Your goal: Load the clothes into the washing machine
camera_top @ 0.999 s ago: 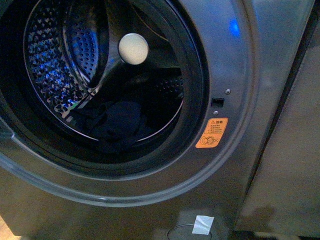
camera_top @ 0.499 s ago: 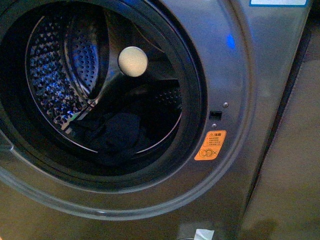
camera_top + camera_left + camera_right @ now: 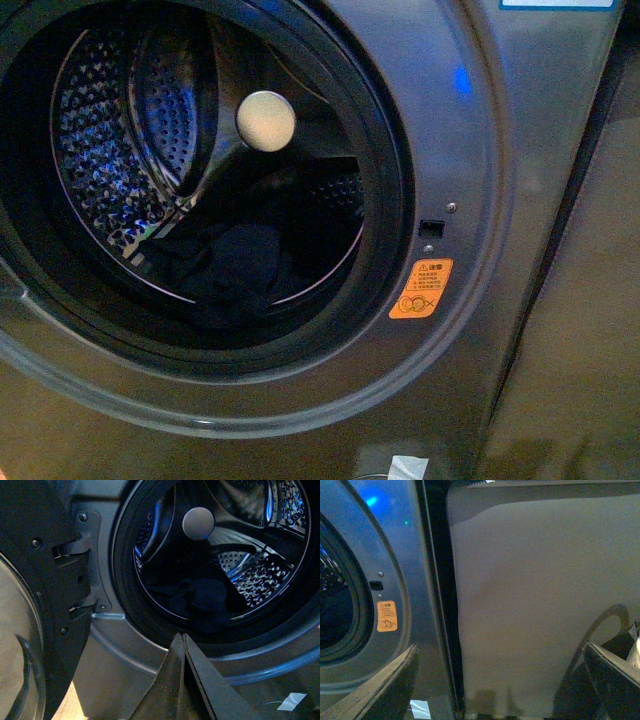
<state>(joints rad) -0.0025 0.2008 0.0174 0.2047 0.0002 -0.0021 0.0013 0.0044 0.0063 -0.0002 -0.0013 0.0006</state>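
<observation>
- Washing machine (image 3: 470,150): dark grey front-loader, port open, door (image 3: 30,630) swung aside.
- Steel drum (image 3: 100,150): perforated, shiny.
- Clothes (image 3: 240,265): dark navy, crumpled heap on the drum floor; loading looks done, only door closing may remain.
- Left gripper (image 3: 183,645): fingers pressed together, empty, outside the port.
- Right gripper (image 3: 500,680): spread wide, empty.
- Orange warning sticker (image 3: 421,288): beside the port rim.
</observation>
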